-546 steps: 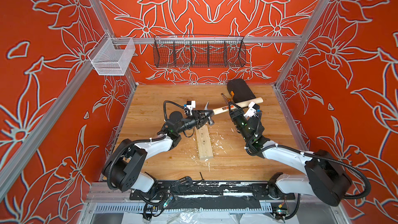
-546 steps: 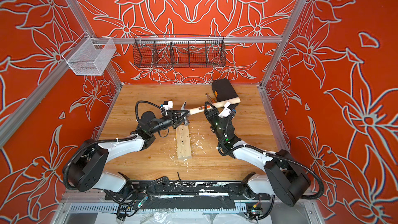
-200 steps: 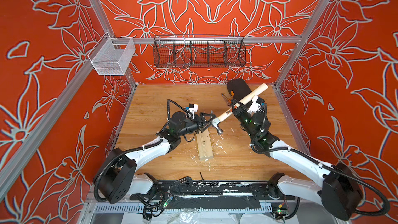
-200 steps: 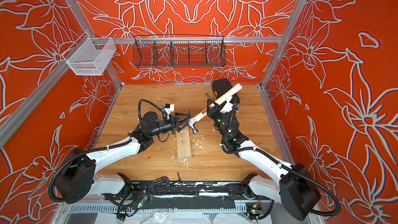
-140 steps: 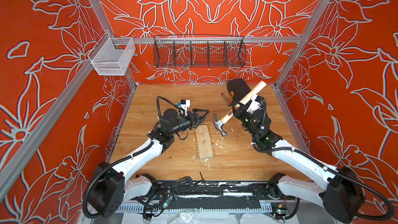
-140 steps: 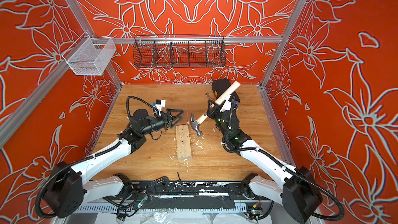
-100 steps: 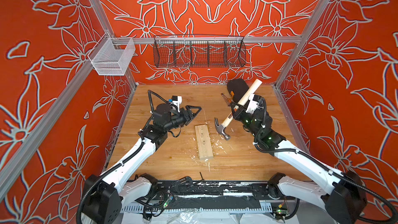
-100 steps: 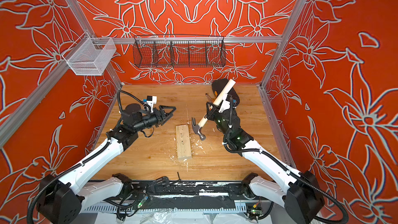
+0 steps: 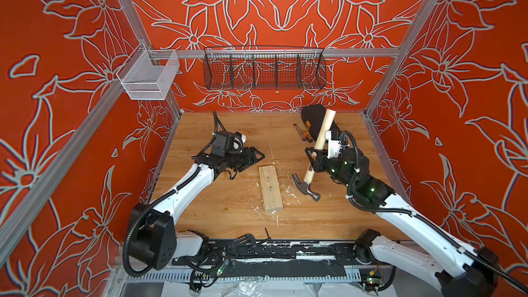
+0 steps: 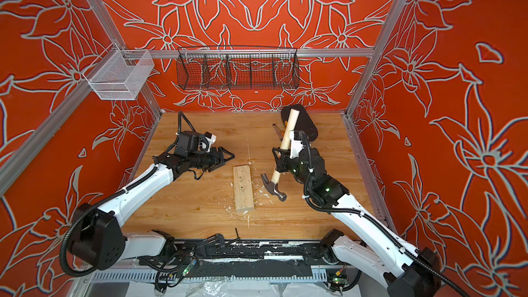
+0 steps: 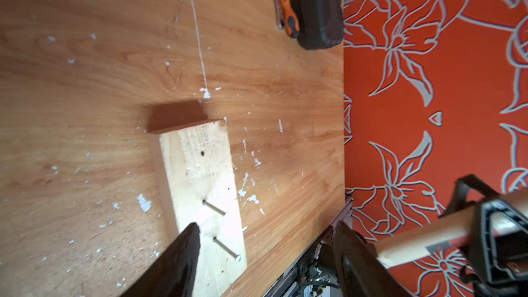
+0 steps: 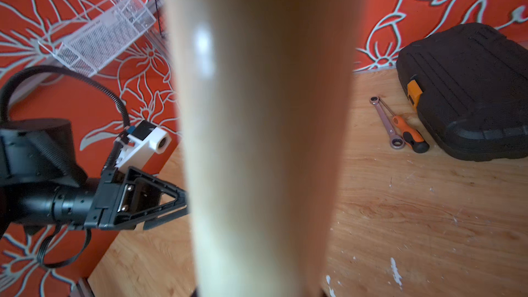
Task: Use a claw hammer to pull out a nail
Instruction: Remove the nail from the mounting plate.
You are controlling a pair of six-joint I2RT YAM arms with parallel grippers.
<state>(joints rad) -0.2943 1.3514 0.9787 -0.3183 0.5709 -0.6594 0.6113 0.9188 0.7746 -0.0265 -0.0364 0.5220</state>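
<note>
- The claw hammer (image 9: 321, 134) hangs in the right gripper (image 9: 313, 157), whose fingers are clamped on the pale wooden handle, nearer the head than the free end.
- Its grey head points down, just right of the wood block (image 9: 270, 188), with the claw turned toward the block. I cannot tell whether the head touches the counter (image 9: 228, 210).
- The handle tilts up and back, and its free end lies in front of the black tool case (image 9: 308, 115) in both top views.
- The left gripper (image 9: 258, 158) hovers left of the block's far end, its fingers spread apart and holding nothing.
- In the left wrist view, two nails (image 11: 215, 208) stick out of the block at a slant, between the open fingers (image 11: 183, 252).
- An orange-handled screwdriver (image 12: 408, 134) and a ratchet wrench (image 12: 385, 122) lie side by side on the counter, just beside the case.
- White chips are scattered on the counter around the block.
</note>
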